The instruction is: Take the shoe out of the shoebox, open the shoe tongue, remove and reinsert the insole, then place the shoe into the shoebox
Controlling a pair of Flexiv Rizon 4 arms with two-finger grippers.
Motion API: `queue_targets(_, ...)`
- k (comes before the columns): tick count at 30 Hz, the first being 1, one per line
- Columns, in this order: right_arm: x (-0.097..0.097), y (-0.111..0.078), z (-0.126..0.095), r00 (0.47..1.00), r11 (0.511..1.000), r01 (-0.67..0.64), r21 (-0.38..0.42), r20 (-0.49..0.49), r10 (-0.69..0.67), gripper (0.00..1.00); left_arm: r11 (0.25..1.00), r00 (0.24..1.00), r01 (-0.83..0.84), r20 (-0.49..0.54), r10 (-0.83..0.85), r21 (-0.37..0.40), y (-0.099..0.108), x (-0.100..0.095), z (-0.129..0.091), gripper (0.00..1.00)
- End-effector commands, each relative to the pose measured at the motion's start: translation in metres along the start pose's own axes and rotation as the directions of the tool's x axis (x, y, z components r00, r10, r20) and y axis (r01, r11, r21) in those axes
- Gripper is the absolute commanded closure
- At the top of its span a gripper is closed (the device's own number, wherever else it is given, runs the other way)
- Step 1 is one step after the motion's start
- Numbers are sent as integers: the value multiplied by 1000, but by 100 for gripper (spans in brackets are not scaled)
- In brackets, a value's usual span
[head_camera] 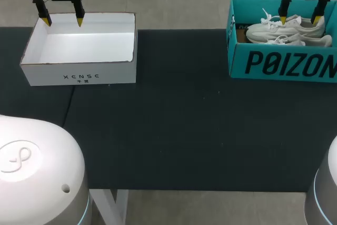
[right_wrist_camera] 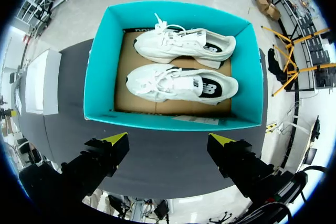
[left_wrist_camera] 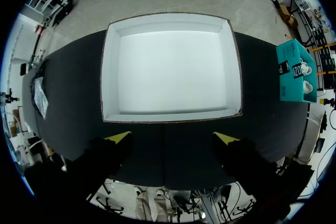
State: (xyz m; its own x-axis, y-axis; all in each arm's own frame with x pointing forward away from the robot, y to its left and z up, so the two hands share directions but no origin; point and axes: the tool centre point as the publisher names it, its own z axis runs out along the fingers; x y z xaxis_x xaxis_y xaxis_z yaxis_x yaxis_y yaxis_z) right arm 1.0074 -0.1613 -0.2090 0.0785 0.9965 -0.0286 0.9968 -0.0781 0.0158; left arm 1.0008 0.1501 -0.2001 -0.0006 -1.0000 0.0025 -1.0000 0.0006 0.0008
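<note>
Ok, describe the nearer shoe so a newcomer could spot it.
At the right end of the table stands a teal shoebox. Of the two white shoes inside, it is the nearer shoe, beside the printed front wall, closest to the right gripper.

Shoebox [right_wrist_camera: 100, 66]: teal cardboard, matt; bare brown board floor. White box [left_wrist_camera: 173, 72]: smooth matt card. Sneakers [right_wrist_camera: 178, 85]: white fabric, cloth laces. Table [head_camera: 184, 130]: black matt cloth.

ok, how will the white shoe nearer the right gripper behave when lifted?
Probably light for its size: the shoe looks like a soft trainer. Its upper likely gives when pinched; the sole looks stiffer. Loose laces may snag the second shoe beside it in the teal box.
</note>
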Motion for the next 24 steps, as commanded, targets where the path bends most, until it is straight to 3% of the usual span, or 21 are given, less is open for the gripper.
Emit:
queue_targets(1,-26,36,31,997,996,-72,47,-25,73,0,1000,1000,0,1,0,0,0,0,0,0)
queue_targets(4,-49,48,40,994,995,-96,33,-48,98,0,1000,1000,0,1,0,0,0,0,0,0)
queue_targets(12,-90,61,70,985,984,-174,-39,7,175,0,1000,1000,0,1,0,0,0,0,0,0)
queue_targets(19,-115,65,99,985,984,-169,-57,-35,167,0,1000,1000,0,1,0,0,0,0,0,0)
queue_targets(24,-123,72,112,985,981,-173,-88,-12,173,0,1000,1000,0,1,0,0,0,0,0,0)
